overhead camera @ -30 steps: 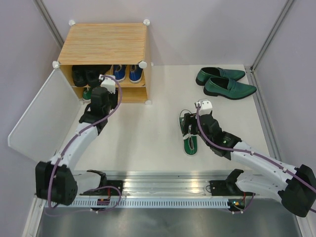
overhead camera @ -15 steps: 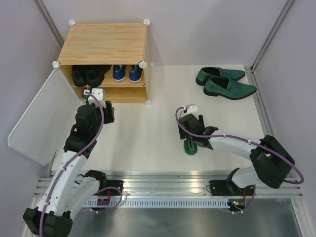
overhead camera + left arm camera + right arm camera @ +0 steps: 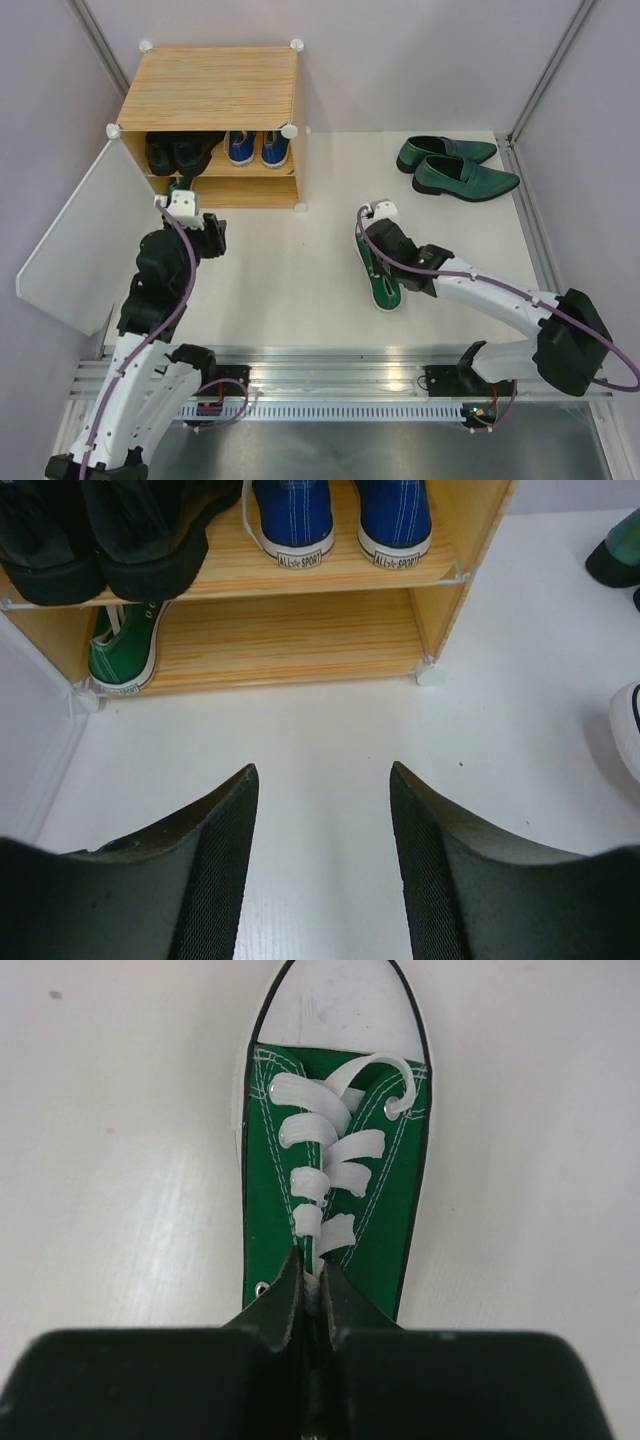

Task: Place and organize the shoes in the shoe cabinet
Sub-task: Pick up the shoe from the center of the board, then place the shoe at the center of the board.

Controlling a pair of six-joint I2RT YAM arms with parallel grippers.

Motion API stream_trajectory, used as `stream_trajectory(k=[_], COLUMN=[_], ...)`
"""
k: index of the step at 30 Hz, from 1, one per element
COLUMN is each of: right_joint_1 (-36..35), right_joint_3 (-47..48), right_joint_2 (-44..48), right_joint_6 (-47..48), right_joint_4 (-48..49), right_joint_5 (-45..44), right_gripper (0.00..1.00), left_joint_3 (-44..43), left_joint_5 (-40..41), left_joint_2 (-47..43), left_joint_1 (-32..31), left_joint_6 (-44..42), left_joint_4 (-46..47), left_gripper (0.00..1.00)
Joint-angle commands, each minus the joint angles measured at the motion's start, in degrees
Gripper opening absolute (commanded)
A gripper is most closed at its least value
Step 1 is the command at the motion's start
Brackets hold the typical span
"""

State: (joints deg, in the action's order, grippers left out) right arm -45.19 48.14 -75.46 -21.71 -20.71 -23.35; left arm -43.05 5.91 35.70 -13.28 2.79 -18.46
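Counting: two blue sneakers (image 3: 257, 148), two black boots (image 3: 178, 152), one green sneaker (image 3: 122, 650) in cabinet (image 3: 210, 88); two loafers (image 3: 458, 168) on table (image 3: 300, 300). Right gripper (image 3: 312, 1290) reaches low and pinches second green sneaker (image 3: 335, 1230) by its laces (image 3: 330, 1150). Left gripper (image 3: 322, 860) hovers parted, facing cabinet.

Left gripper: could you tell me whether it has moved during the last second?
Yes: the left gripper has backed away from the shoe cabinet toward the near edge.
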Motion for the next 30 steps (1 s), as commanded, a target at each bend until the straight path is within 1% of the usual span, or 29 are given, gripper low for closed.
stream_trajectory(k=[1,2,4,5,7,10,11,12,13,14,15,16,17,18,19,20,21,25,26,27,29,30], right_joint_1=[-4.89,-8.04,-10.78,-12.71,-13.96,-14.75,-14.84,-14.84,-14.84,-14.93,-15.01,-14.93,-15.01,-14.93,-14.93,-15.01,-15.02,-14.93,-14.84,-14.75,-14.49,-14.23], right_joint_3=[9.5,11.0,15.21,16.62,20.58,27.69,29.8,34.08,36.3,38.67,43.57,45.88,48.43,53.24,55.72,58.27,63.26,74.62,76.99,81.8,86.57,90.51], right_joint_2=[3.3,2.17,0.41,-2.03,-4.94,-12.76,-17.22,-19.44,-21.72,-26.36,-28.75,-31.04,-35.59,-37.89,-40.18,-44.47,-46.6,-58.01,-59.7,-61.54,-66.8,-68.31], right_joint_6=[1.94,2.2,3.16,3.52,3.78,3.7,3.7,3.26,3.17,3.17,2.73,2.64,2.47,2.12,1.85,1.5,1.06,-0.34,-1.39,-2.18,-3.15,-3.68], right_joint_4=[-2.04,-2.58,-2.84,-2.5,-0.75,1.45,1.9,2.25,2.77,2.95,2.96,2.96,2.96,2.87,2.69,2.43,1.99,1.72,1.64,1.9,2.77,4.35], right_joint_5=[2.17,2.35,5.59,7.43,11.2,14.55,15.09,15.44,15.79,16.32,15.97,15.71,14.92,14.48,13.61,11.6,10.27,3.24,1.23,-0.88,-2.74,-4.23], right_gripper=[0.01,0.01,0.01,0.01,0.01,0.01,0.01,0.01,0.01,0.01,0.01,0.01,0.01,0.01,0.01,0.01,0.01,0.01,0.01,0.01,0.01,0.01], left_joint_3=[0.16,0.24,0.42,0.51,0.86,0.95,1.03,1.3,1.47,1.47,1.65,1.65,1.74,1.65,1.74,1.56,1.56,1.65,1.56,1.56,1.56,1.48], left_joint_5=[1.99,3.39,4.8,6.2,7.61,10.6,11.74,12.36,12.89,13.85,14.3,14.56,14.91,15.0,14.92,14.74,14.74,12.64,11.41,11.14,10.87,10.79], left_joint_2=[-3.18,-3.88,-6.07,-6.61,-8.36,-9.68,-10.56,-11.09,-11.44,-12.14,-12.32,-12.5,-12.67,-12.85,-12.76,-12.68,-12.5,-12.59,-12.59,-12.59,-12.32,-12.24], left_joint_1=[-0.26,-0.26,-0.26,-0.26,-0.17,-0.26,-0.17,-0.26,-0.26,-0.17,-0.26,-0.26,-0.26,-0.26,-0.26,-0.26,-0.26,-0.26,-0.17,-0.26,-0.26,-0.34], left_joint_6=[1.87,2.22,2.66,3.01,3.28,3.8,3.98,4.07,4.07,4.16,4.16,4.24,4.59,4.77,4.86,4.95,5.03,6.35,6.61,6.7,6.88,7.06], left_joint_4=[0.79,0.88,0.88,0.97,1.4,1.5,1.58,1.58,1.67,1.67,1.76,1.76,1.85,2.11,2.28,2.2,2.2,2.02,2.02,1.94,1.85,1.85], left_gripper=[0.6,0.6,0.6,0.61,0.61,0.61,0.61,0.61,0.61,0.61,0.62,0.62,0.62,0.62,0.62,0.62,0.62,0.62,0.62,0.62,0.62,0.62])
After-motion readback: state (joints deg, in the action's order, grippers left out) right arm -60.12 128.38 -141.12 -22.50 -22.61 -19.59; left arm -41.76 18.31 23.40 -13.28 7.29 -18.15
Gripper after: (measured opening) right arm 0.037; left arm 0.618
